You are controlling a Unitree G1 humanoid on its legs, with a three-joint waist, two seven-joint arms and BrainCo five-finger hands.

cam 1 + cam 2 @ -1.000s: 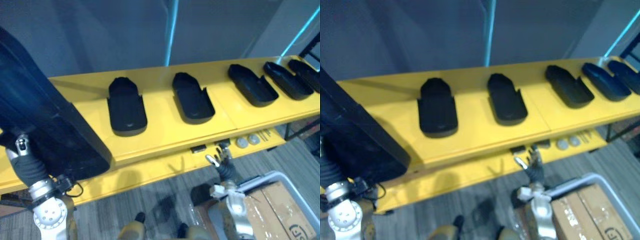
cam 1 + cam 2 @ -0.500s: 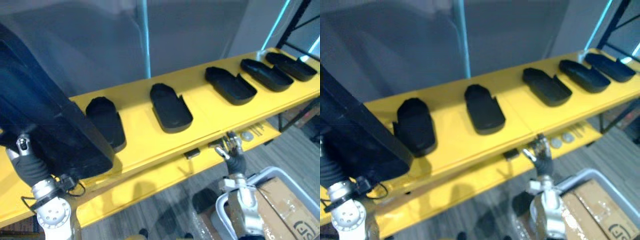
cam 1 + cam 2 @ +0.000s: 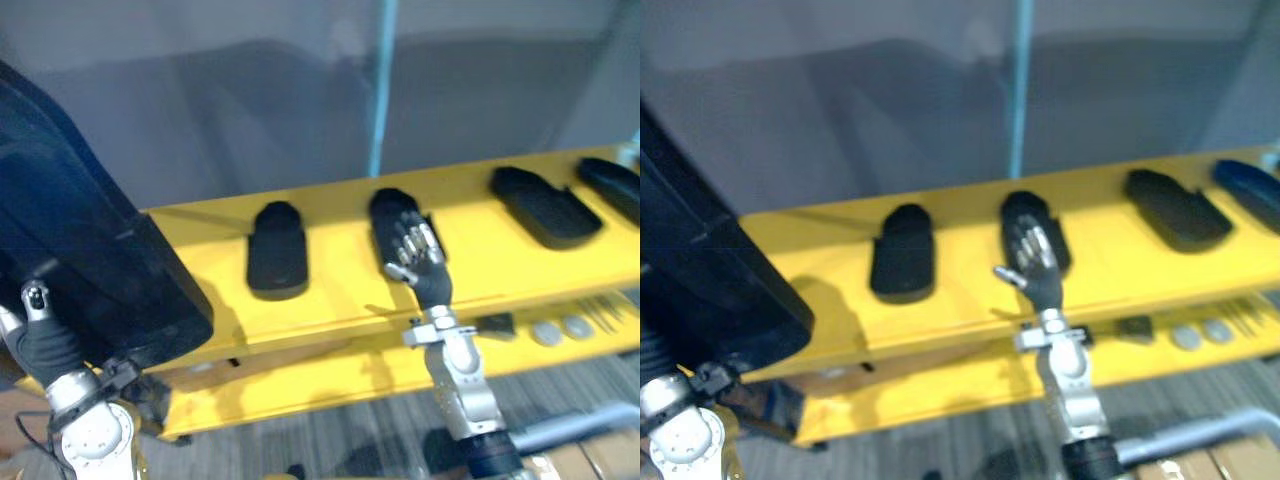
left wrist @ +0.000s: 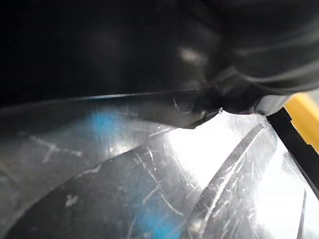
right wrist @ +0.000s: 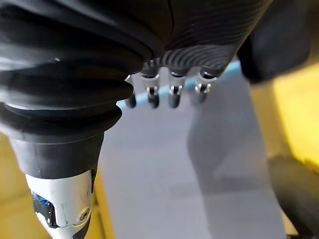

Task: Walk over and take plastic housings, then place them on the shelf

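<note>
Right hand (image 3: 418, 264) is rising from below the shelf (image 3: 330, 285) front edge, now showing fingers-up in front of a black housing (image 3: 385, 205). Head camera is panning, so the view is shifting.

housings (image 3: 277, 252) in row on shelf (image 3: 335, 285) | large housing (image 3: 85, 260) left | right hand (image 3: 420, 262) before second

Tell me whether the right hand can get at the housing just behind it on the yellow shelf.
Probably yes: the right hand, open, is raised directly before that housing, overlapping it in view; nothing on the shelf lies between them. Contact cannot be told.
</note>
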